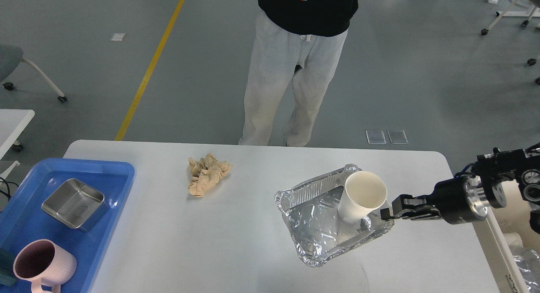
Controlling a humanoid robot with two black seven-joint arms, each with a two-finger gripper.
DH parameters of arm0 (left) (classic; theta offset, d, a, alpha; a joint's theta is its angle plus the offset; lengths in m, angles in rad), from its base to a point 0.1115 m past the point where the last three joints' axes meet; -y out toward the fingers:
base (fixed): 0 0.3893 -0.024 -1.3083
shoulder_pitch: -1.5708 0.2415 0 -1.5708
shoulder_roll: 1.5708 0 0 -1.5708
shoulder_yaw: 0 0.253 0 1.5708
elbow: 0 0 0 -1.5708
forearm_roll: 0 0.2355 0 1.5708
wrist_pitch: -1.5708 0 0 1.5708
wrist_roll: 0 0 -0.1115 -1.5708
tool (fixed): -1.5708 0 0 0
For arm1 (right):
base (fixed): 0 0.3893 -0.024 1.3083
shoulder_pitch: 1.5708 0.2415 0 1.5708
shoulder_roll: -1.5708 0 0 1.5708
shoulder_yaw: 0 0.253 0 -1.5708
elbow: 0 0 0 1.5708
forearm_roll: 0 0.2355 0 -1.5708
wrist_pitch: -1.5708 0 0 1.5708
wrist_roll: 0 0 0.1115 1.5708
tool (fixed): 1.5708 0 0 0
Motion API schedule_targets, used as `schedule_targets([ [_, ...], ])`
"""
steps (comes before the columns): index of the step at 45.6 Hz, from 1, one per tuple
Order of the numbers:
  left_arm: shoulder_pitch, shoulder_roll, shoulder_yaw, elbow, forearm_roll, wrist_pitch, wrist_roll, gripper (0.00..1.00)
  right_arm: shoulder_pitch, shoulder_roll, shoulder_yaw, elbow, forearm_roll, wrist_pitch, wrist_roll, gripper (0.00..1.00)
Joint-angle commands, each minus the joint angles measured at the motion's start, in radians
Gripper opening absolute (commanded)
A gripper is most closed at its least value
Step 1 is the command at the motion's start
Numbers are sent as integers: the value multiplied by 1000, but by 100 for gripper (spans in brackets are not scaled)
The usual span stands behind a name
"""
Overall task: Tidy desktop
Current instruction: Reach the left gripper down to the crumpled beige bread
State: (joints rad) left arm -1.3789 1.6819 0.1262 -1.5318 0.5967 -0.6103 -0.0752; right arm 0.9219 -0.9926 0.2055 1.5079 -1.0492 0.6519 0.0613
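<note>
The white desktop fills the lower part of the head view. A crumpled brown paper wad lies on it left of centre. A foil tray sits at the right with a white paper cup standing tilted inside it. My right gripper comes in from the right and is shut on the foil tray's right rim, just beside the cup. My left gripper is out of view.
A blue plastic tray at the desktop's left edge holds a square steel dish and a pink mug. A person stands just behind the far edge. A small white table corner is at far left.
</note>
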Motion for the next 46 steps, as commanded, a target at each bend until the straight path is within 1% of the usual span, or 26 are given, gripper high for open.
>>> schedule_targets([
  [1, 11, -178, 64, 59, -3, 142, -5, 77, 0, -1, 0, 0, 0, 0, 0, 0],
  [5, 21, -321, 102, 125, -12, 228, -11, 77, 0, -1, 0, 0, 0, 0, 0, 0],
  [9, 81, -479, 104, 197, -15, 309, -11, 77, 0, -1, 0, 0, 0, 0, 0, 0],
  [10, 122, -575, 96, 252, -14, 349, -9, 77, 0, -1, 0, -2, 0, 0, 0, 0],
  [11, 138, -612, 95, 280, -14, 360, -9, 77, 0, -3, 0, -2, 0, 0, 0, 0],
  [17, 210, -841, 93, 478, -17, 392, -11, 77, 0, -6, 0, -2, 0, 0, 0, 0],
  [24, 290, -1094, 78, 740, -15, 392, -11, 77, 0, -11, 0, -2, 0, -1, 0, 0],
  [29, 316, -1205, 79, 851, -15, 392, -11, 77, 0, -15, 0, -2, 0, -1, 0, 0],
  [36, 348, -1315, 81, 950, -14, 394, -9, 77, 0, -21, 0, -2, 0, -1, 0, 0],
  [40, 359, -1361, 84, 980, -12, 394, -5, 77, 0, -21, 0, -2, 0, -3, 0, 0],
  [46, 371, -1401, 87, 990, -6, 403, -1, 77, 0, -23, 0, -2, 2, -3, 0, 0],
])
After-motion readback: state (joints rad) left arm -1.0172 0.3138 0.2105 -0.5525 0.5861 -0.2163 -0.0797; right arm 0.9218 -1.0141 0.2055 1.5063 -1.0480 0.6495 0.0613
